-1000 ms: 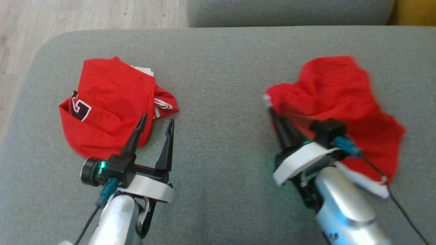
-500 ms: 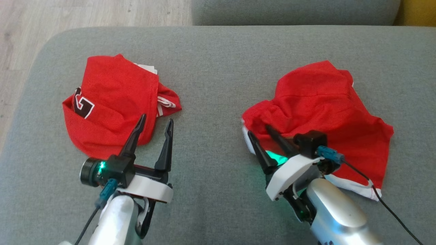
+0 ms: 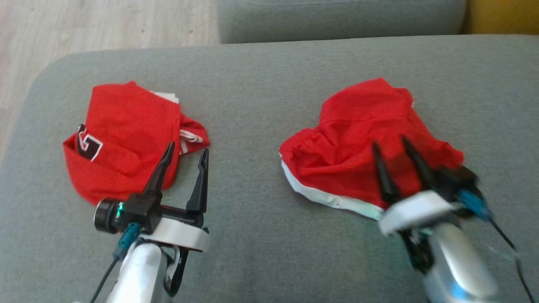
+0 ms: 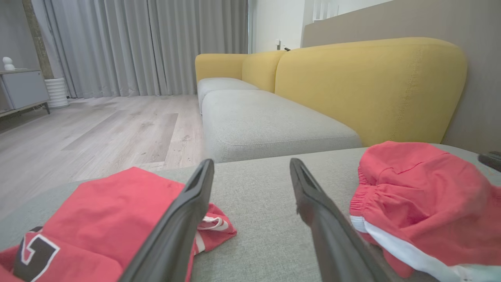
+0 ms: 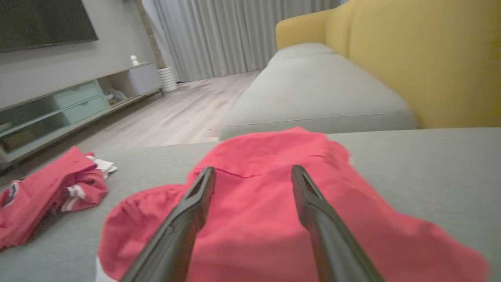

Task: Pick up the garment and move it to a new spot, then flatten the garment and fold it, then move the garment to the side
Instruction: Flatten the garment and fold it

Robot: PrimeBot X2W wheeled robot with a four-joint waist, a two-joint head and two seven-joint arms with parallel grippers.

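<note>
- The garment point(image 3: 358, 155), red shorts with a white hem, lies crumpled at 3 o'clock on the grey cushion point(image 3: 261, 105), with bare seat around it for flattening.
- The right gripper point(image 3: 389, 142) hovers over its 5 o'clock part, jaws parted and empty, probably choosing a hold.
- The left gripper point(image 3: 188, 148), wide and empty, hangs beside a red jersey point(image 3: 122, 134) at 9 o'clock.

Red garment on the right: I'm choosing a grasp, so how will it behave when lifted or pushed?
The red garment lies in soft rumpled folds, so it will probably hang floppy from any pinched point. Its thin fabric looks light. On the woven grey cushion a push would likely bunch it up rather than slide it whole.
</note>
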